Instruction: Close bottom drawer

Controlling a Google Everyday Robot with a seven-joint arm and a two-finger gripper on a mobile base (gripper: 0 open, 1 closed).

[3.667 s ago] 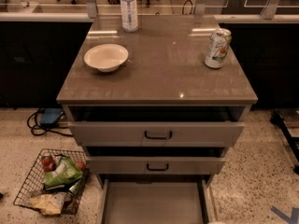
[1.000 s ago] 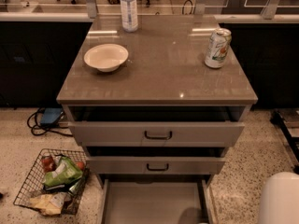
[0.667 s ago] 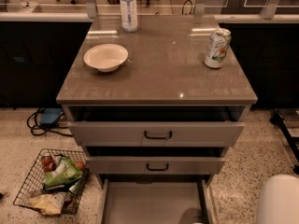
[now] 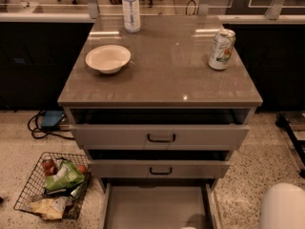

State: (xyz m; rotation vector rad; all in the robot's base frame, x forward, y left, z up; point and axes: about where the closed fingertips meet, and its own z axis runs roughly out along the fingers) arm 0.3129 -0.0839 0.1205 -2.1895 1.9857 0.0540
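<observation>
Bottom drawer (image 4: 155, 207), the lowest of three grey-beige cabinet drawers, is pulled way out toward the camera. You look straight down into its plain grey tray, and its front is cut off by the lower edge. The two matching drawers above, top (image 4: 161, 136) and middle (image 4: 160, 169), each sit out a little, with small dark bar handles.

On the glossy brown-grey cabinet top (image 4: 162, 80) there's a white round bowl (image 4: 108, 58) on the left, a white-and-green drink can (image 4: 222, 49) on the right, and a clear plastic bottle (image 4: 131, 7) at the back. A black wire basket (image 4: 52, 187) of snack packets sits on the speckled floor, left of the cabinet.

The gripper isn't in shot, so I can't tell its state. Only a white rounded robot part (image 4: 282, 208) shows, bottom right.
</observation>
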